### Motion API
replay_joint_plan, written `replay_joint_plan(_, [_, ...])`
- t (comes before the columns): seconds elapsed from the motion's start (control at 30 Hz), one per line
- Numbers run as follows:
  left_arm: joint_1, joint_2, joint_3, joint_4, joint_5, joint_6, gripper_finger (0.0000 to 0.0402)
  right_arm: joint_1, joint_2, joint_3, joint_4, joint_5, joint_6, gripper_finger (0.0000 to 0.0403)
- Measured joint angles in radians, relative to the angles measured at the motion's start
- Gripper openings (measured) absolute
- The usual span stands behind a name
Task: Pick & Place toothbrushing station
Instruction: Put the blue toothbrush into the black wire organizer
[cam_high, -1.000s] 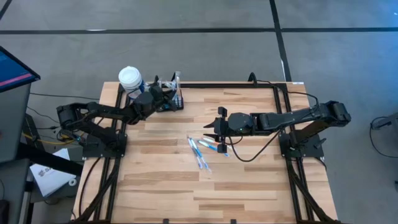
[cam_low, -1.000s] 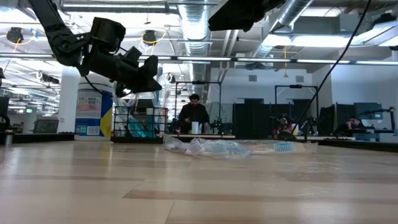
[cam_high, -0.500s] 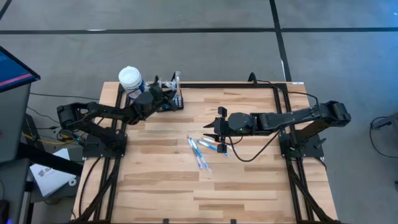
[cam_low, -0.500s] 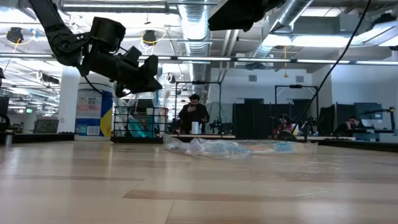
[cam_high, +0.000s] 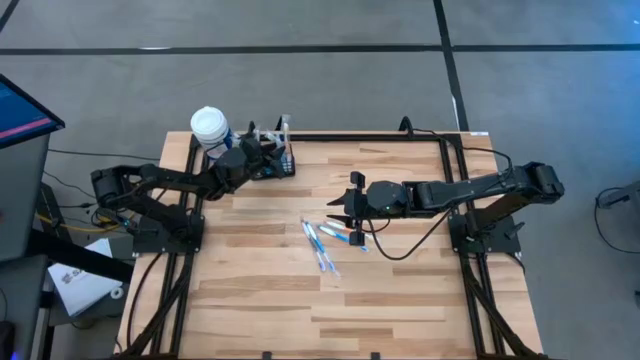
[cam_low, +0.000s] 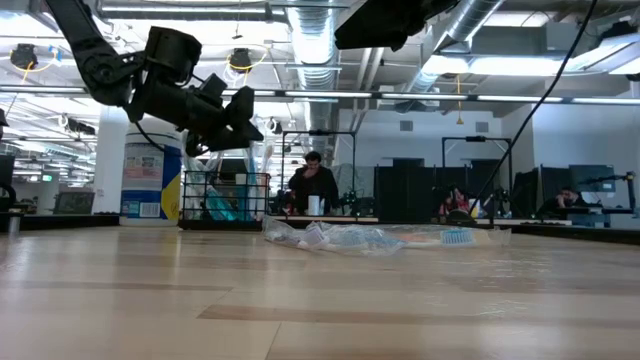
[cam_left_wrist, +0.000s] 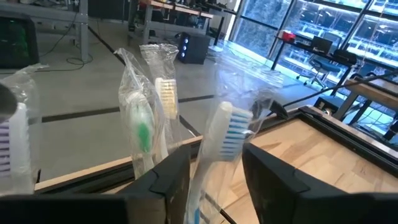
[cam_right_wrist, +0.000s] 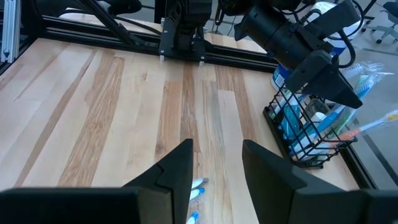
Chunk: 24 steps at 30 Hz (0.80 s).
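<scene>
Parted jaws above black wire-mesh caddy (cam_right_wrist: 309, 134)

Left gripper (cam_left_wrist: 214, 180) raised at the end of an extended arm, fingers apart. Right gripper (cam_right_wrist: 216, 168) hovering, fingers parted, arm stretched inward.

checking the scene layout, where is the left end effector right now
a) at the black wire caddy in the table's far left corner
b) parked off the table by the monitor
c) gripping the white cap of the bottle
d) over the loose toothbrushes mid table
a: in the high view the left end effector sits at the black wire caddy in the table's far left corner, next to the white-capped bottle, while the loose toothbrushes lie mid table near the right end effector.
</scene>
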Motion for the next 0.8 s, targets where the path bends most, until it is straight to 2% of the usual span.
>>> replay_joint_plan(0.17, [0.0, -0.035, 0.0, 0.004, 0.012, 0.005, 0.0144, 0.0, 0.0, 0.0, -0.011, 0.0, 0.003, 0.0128])
replay_joint_plan(0.4, [-0.024, -0.143, 0.0, -0.003, 0.017, 0.06, 0.014, 0.001, 0.0, 0.0, -0.052, 0.0, 0.029, 0.0128])
replay_joint_plan(0.63, [-0.11, -0.231, 0.0, -0.006, 0.056, 0.064, 0.014, 0.023, 0.0, 0.0, -0.251, -0.001, 0.137, 0.0128])
replay_joint_plan(0.8, [-0.19, -0.238, 0.0, -0.009, 0.09, 0.081, 0.014, 0.063, 0.0, 0.0, -0.329, 0.0, 0.202, 0.0128])
